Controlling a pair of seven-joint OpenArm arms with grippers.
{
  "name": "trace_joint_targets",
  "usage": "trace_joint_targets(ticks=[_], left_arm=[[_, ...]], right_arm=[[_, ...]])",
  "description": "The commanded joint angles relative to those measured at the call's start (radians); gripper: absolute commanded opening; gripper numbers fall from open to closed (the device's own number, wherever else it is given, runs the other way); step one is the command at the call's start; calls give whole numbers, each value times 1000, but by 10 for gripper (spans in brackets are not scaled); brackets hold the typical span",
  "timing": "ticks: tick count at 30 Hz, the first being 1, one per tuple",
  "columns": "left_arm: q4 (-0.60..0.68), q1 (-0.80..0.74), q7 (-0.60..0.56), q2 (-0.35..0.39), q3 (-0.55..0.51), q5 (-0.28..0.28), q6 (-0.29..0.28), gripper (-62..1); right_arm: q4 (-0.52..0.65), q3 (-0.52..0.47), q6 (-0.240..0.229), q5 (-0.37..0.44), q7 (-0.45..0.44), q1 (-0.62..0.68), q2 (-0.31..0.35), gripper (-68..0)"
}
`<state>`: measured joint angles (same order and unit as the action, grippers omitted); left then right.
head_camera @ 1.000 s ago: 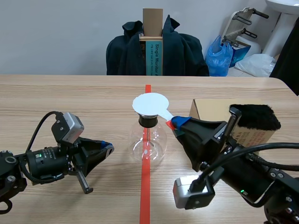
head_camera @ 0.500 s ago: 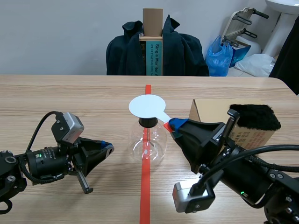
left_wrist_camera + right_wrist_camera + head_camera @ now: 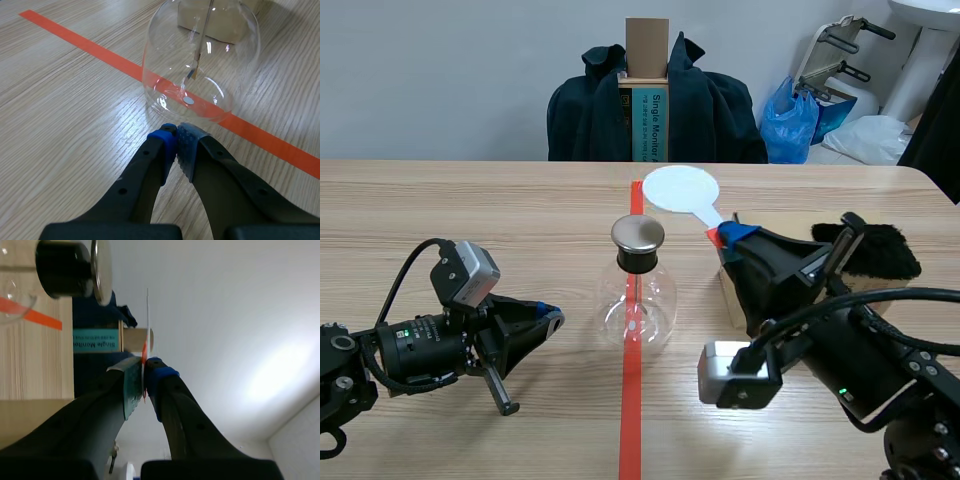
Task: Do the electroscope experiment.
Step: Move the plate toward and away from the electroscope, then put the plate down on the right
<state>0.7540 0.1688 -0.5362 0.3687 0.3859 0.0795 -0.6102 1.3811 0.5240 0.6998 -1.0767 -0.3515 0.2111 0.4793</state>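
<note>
The glass flask (image 3: 638, 300) stands on the red tape line mid-tabletop (image 3: 470, 210). It looks thin-walled, slick and breakable, and is best taken at its black neck. The right fingers (image 3: 735, 232) pinch the light, stiff white disc (image 3: 681, 188) by its orange handle, raised beyond the flask's metal cap (image 3: 638, 233). The left fingers (image 3: 162, 147) are clenched on nothing beside the flask. A cardboard box (image 3: 770, 222) and a jacket-draped chair (image 3: 590, 110) lie beyond.

Glass flask (image 3: 200, 65) on orange tape line (image 3: 75, 42), wooden bench (image 3: 60, 115); left gripper (image 3: 176, 136), fingers pressed together, just before it
</note>
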Motion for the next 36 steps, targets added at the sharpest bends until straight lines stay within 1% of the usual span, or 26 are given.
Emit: trace_joint_targets(ticks=[1,6,10,13,15,26,31,36], left_arm=[[13,8,-21,-5,-3,-7,-2,-590],[13,8,-21,-5,-3,-7,-2,-590],[13,8,-21,-5,-3,-7,-2,-590],[13,8,-21,-5,-3,-7,-2,-590],[13,8,-21,-5,-3,-8,-2,-590],[13,8,-21,-5,-3,-8,-2,-590],[13,8,-21,-5,-4,-8,-2,-590],[13,8,-21,-5,-4,-8,-2,-590]], right_arm=[[26,-26,12,9,26,-12,14,-667],[26,-37,14,16,143,-9,14,-667],[25,-54,35,45,192,20,25,-667],[20,-54,37,69,202,51,47,-667],[6,-53,41,71,216,61,49,-667],[-117,-53,41,78,223,54,8,-667],[-122,-53,40,74,227,52,-7,-667],[-122,-53,22,76,246,52,-9,-667]])
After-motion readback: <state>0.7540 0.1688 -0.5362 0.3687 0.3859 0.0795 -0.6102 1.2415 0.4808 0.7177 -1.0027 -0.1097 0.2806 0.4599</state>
